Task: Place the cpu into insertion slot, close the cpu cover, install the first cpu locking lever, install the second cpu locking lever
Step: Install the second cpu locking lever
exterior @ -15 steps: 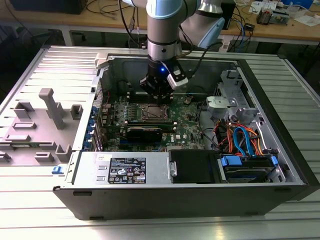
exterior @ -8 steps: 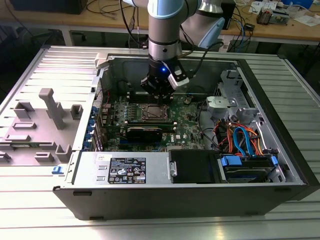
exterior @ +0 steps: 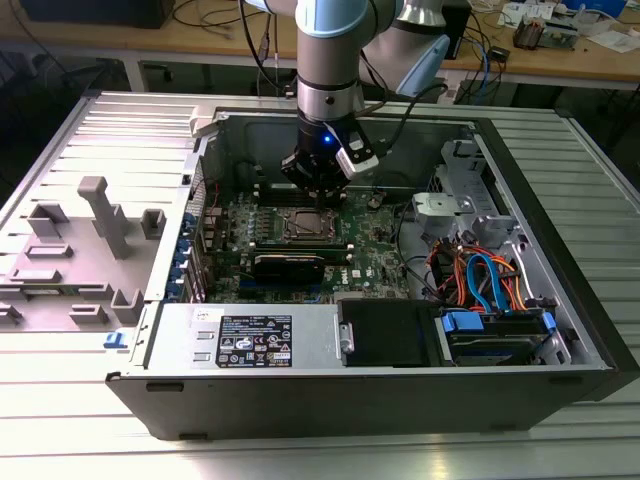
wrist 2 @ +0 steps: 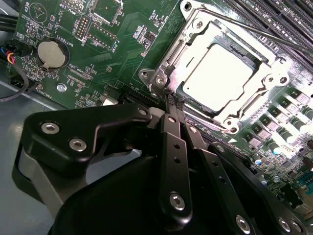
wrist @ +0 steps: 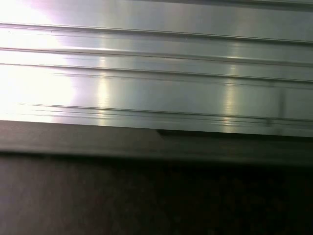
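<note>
An open computer case (exterior: pixel 350 410) is laid flat on a ribbed metal desk (exterior: pixel 100 440), and the arm is reached down into it from above. In the exterior view the claw (exterior: pixel 318 198) is seen just over the socket (exterior: pixel 308 226). The socket is set near the middle of the green circuit board (exterior: pixel 380 240), with a long black card (exterior: pixel 288 265) just beside it.

In the second wrist view the chip (wrist 2: pixel 220 73) is seated in the socket. Its pale metal top is shown through the square cut-out of the cover (wrist 2: pixel 276 73), which is folded flat down around it. A thin metal rod (wrist 2: pixel 254 30) is laid along one side of the cover, between it and the rows of narrow black memory slots (wrist 2: pixel 279 14); whether it is latched cannot be told.

The claw is clenched. Its two black fingers (wrist 2: pixel 173 142) are pressed together, and their tips are set at one corner of the socket's metal frame, touching it or very nearly so. Whether anything thin is pinched between the tips cannot be told. A round coin battery (wrist 2: pixel 51 53) is mounted on the board, well apart from the socket.

In the first wrist view a grooved, shiny metal surface (wrist: pixel 156 73) is shown beside a dark band.
</note>
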`<state>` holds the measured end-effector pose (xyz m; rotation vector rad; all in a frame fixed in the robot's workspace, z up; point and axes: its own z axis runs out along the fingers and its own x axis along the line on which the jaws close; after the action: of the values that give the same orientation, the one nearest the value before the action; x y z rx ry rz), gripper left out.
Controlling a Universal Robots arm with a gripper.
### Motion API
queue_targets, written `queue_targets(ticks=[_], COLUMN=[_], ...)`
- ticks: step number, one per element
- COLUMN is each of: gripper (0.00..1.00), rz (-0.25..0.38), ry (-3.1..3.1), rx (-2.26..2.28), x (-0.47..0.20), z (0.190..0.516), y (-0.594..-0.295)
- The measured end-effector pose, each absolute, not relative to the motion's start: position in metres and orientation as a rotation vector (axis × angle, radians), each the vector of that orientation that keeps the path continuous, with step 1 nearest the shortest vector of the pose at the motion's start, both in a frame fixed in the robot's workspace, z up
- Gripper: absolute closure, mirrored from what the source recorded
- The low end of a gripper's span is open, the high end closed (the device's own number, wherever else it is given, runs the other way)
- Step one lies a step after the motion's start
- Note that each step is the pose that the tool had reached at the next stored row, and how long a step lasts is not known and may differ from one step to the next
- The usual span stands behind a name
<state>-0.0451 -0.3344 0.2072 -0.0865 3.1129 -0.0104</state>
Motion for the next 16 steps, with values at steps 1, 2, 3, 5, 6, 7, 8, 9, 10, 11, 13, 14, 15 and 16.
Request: queue_targets(ticks=[1,2,3,5,6,7,8,9,10,11,13,14,15,16], gripper=[0.89,0.89,0.89,0.89,0.89,0.89,0.89,0.89,0.89,0.89,0.89,0.89,0.89,0.89], rz=[-0.010,-0.010,-0.010,-0.010,-0.011,-0.011,-0.011,-0.011,-0.010,-0.010,-0.011,-0.011,-0.012,-0.013], ry=[3.113,3.113,3.113,3.113,3.113,3.113,3.113,3.113,3.113,3.113,3.113,3.113,3.113,3.113], rx=[-0.087,-0.087,-0.087,-0.087,-0.087,-0.087,-0.087,-0.087,-0.087,-0.087,-0.086,-0.086,-0.087,-0.087], x=[-0.0452,-0.0451,-0.0451,-0.0452,-0.0451,-0.0451,-0.0451,-0.0451,-0.0451,-0.0451,-0.0452,-0.0452,-0.0452,-0.0451], z=[0.2073,0.2072,0.2072,0.2072,0.2073,0.2073,0.2073,0.2073,0.2072,0.2072,0.2074,0.2079,0.2099,0.2121], y=[-0.3347,-0.3351,-0.3355,-0.3365,-0.3372,-0.3379,-0.3390,-0.3399,-0.3410,-0.3420,-0.3427,-0.3428,-0.3428,-0.3428])
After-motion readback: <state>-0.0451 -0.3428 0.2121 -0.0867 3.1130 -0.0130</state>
